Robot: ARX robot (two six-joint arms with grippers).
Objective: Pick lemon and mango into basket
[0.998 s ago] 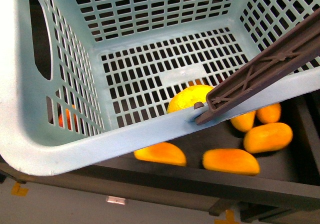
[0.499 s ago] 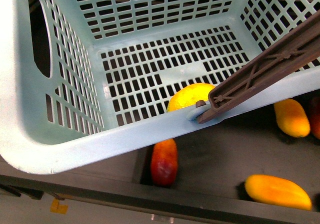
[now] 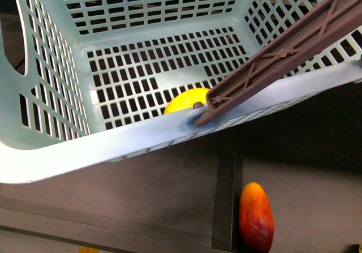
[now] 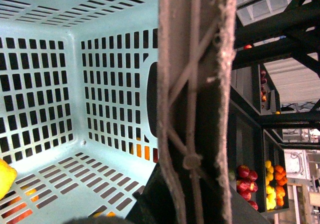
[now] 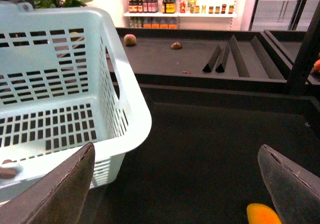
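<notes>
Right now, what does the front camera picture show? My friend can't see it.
A light teal slotted basket fills most of the view, with a yellow lemon on its floor against the near wall, half hidden by the rim. Its brown handle slants across the right, and below, a red-and-orange elongated fruit lies on a dark shelf.

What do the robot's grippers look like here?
The right gripper shows two broad fingers, dark grey-brown and matte, narrowing toward rounded tips. No cables or markings show. The left gripper is too unclear to describe.
</notes>
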